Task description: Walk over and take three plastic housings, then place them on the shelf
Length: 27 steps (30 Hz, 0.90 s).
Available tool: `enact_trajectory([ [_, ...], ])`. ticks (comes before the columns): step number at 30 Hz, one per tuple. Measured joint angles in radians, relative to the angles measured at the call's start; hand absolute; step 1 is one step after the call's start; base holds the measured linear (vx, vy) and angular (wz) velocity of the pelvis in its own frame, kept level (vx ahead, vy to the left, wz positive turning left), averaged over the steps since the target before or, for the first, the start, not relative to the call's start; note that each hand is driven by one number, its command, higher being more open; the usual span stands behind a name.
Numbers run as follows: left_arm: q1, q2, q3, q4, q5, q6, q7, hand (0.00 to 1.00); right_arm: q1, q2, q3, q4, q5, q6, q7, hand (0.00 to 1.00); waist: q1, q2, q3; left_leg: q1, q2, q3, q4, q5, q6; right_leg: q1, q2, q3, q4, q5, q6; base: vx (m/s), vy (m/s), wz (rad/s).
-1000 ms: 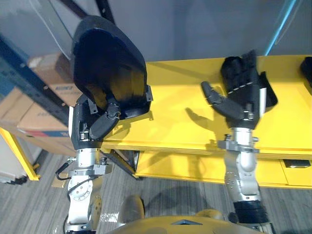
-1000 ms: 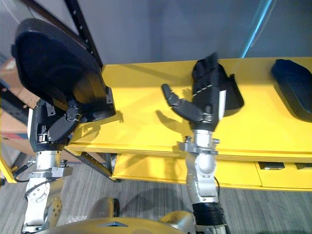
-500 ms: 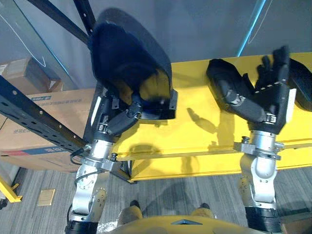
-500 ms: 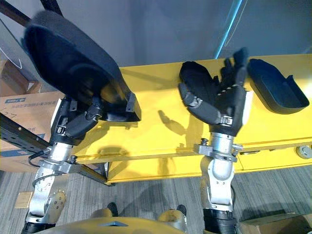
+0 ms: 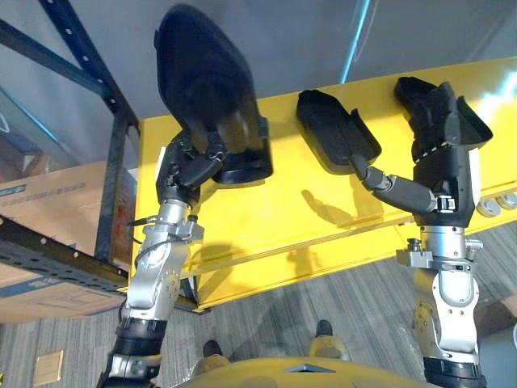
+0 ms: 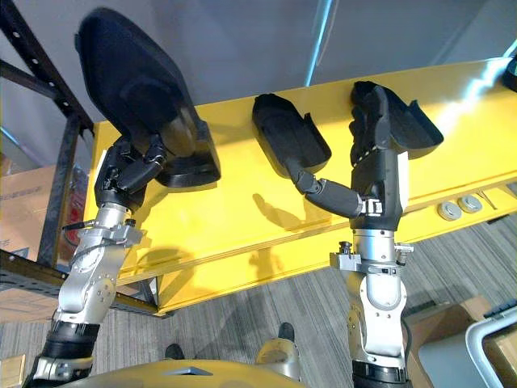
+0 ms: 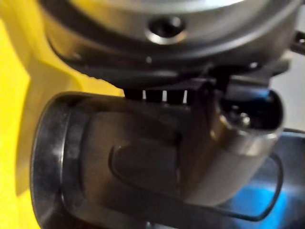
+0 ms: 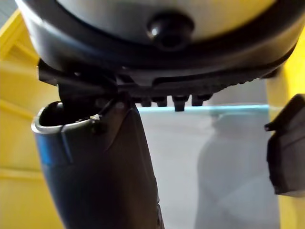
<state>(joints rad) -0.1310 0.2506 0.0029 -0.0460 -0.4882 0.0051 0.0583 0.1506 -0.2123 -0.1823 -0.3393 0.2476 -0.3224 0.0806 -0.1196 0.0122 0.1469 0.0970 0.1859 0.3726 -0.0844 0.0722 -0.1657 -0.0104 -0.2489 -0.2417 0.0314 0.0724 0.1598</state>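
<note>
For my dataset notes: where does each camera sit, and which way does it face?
Left eye view: on the head, looking down at the yellow shelf; left hand grips a large black plastic housing, right hand is open.
Right eye view: beside it, same scene, slightly shifted.
Left wrist view: on the left wrist, looking along that hand toward the shelf.
Right wrist view: on the right wrist, looking past that hand to a second black housing.
Shared: all show the yellow shelf.

Both forearms reach forward over the front edge of the yellow shelf [image 5: 283, 218]. The left hand [image 5: 190, 170] curls fingers and thumb round a black plastic housing [image 5: 202, 73]. The right hand [image 5: 443, 182] has straight fingers, with its thumb stretched out sideways.
</note>
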Motion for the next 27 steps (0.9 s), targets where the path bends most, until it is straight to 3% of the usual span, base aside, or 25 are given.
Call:
enact_trajectory([
  [7, -0.269, 0.133, 0.016, 0.279, 0.027, 0.084, 0.019, 0.0, -0.011, -0.07, 0.017, 0.021, 0.015, 0.008, 0.049, 1.0, -0.025, 0.009, 0.016, 0.001, 0.0, 0.02, 0.0, 0.002, -0.001, -0.016, 0.003, 0.025, 0.003, 0.004, 0.001, 0.01, -0.003, -0.09],
  [11, -0.303, 0.158, 0.031, 0.319, 0.023, 0.119, -0.001, 0.0, -0.017, -0.093, 0.032, 0.022, 0.044, 0.015, 0.071, 1.0, -0.028, 0.021, 0.034, 0.006, 0.0, 0.023, 0.001, 0.002, -0.001, -0.016, 0.003, 0.028, 0.005, 0.004, 0.001, 0.0, -0.001, -0.02],
  [16, -0.31, 0.191, 0.051, 0.369, 0.017, 0.241, -0.056, 0.0, -0.046, -0.106, 0.054, 0.022, 0.047, 0.039, 0.085, 1.0, -0.029, 0.041, 0.054, 0.017, 0.0, 0.023, 0.001, 0.003, 0.0, -0.005, 0.004, 0.03, 0.007, 0.004, 0.002, 0.0, 0.0, -0.01],
  [20, -0.352, 0.216, 0.056, 0.402, 0.02, 0.293, -0.103, 0.0, -0.05, -0.106, 0.061, 0.022, 0.052, 0.055, 0.085, 1.0, -0.027, 0.042, 0.063, 0.018, 0.0, 0.018, 0.001, 0.006, 0.002, -0.001, 0.004, 0.028, 0.009, 0.003, 0.002, -0.01, -0.001, 0.01],
  [27, -0.366, 0.234, 0.073, 0.447, 0.032, 0.306, -0.177, 0.0, -0.049, -0.105, 0.076, 0.022, 0.053, 0.072, 0.078, 1.0, -0.033, 0.043, 0.068, 0.036, 0.001, 0.017, 0.001, 0.006, 0.002, 0.018, 0.004, 0.027, 0.007, 0.003, 0.002, 0.0, 0.0, 0.0],
])
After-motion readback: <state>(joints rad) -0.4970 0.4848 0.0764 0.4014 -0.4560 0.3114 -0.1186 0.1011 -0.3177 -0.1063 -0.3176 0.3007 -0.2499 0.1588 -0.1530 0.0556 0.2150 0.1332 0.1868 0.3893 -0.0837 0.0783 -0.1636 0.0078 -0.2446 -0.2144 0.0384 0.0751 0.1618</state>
